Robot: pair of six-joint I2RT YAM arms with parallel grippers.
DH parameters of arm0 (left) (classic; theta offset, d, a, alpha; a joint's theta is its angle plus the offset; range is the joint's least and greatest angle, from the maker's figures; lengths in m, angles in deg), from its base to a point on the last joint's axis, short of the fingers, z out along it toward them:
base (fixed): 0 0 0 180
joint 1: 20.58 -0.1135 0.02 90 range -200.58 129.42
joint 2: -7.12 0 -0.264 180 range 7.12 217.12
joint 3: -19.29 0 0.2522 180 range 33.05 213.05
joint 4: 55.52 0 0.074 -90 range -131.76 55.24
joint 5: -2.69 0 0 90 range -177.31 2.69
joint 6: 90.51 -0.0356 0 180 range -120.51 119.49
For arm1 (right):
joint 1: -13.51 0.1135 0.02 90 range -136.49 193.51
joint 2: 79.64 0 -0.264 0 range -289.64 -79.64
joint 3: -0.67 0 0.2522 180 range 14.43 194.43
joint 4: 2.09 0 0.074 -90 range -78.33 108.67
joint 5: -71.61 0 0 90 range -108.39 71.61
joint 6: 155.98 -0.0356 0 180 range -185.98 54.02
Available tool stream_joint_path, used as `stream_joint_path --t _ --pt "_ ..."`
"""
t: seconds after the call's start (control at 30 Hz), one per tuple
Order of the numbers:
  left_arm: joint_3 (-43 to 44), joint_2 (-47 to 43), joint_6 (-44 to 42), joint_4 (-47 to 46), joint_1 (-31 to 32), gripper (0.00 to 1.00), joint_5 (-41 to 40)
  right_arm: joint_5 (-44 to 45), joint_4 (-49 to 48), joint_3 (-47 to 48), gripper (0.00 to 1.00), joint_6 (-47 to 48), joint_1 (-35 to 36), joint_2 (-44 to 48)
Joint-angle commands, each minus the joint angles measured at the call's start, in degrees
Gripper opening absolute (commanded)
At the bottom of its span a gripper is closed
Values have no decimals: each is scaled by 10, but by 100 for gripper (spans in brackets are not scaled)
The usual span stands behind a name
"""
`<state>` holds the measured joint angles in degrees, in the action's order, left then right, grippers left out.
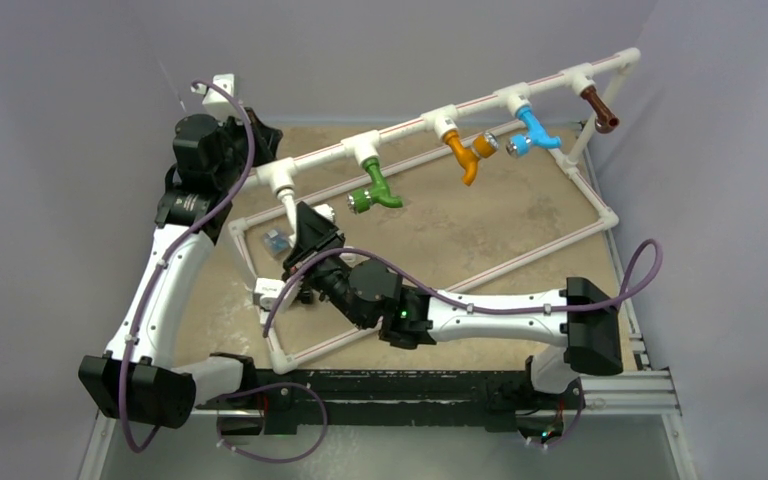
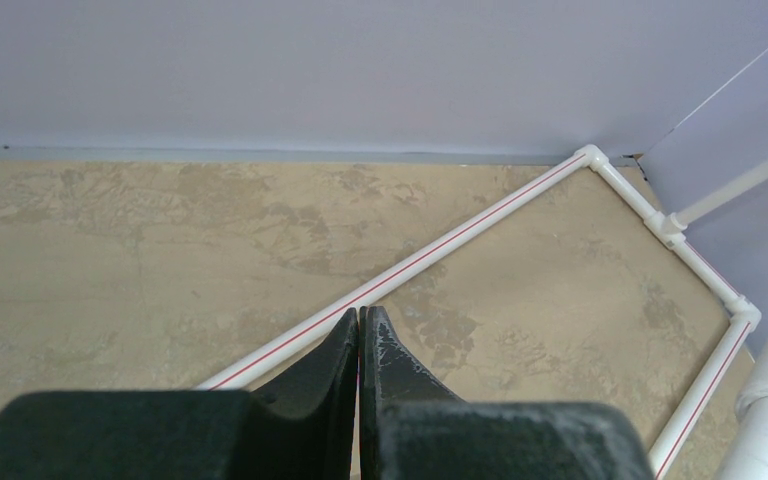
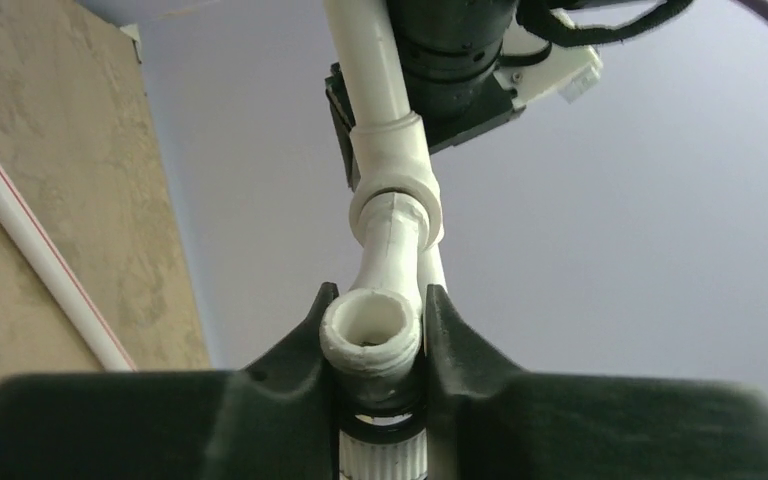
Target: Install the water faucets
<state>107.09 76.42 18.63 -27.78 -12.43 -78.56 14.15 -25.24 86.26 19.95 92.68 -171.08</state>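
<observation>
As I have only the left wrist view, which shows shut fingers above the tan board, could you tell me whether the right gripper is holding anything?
Observer: Yes, the right gripper is shut on the white plastic faucet.
Operator: Thank you. Is that faucet fitted anywhere yet?
Observer: Its upper end meets the leftmost white T-shaped fitting. I cannot tell how far it is seated.
Operator: And which other faucets are mounted?
Observer: Four hang further right: the green faucet, the orange faucet, the blue faucet and the brown faucet.
</observation>
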Motion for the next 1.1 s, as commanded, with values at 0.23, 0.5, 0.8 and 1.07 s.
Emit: stream_joint_path --t 0.23,0.5,0.8,1.07 --pt "-32 12 10 87 -6 0 23 61 -123 32 0 -583 12 -36" --pt "-32 14 10 86 -7 0 26 53 -238 -33 0 -1004 11 -13" --pt "-33 15 12 86 -7 0 28 88 -341 -56 0 -1385 -7 -1" --pt "-34 15 12 86 -7 0 29 28 -330 -29 11 -1524 -25 6"
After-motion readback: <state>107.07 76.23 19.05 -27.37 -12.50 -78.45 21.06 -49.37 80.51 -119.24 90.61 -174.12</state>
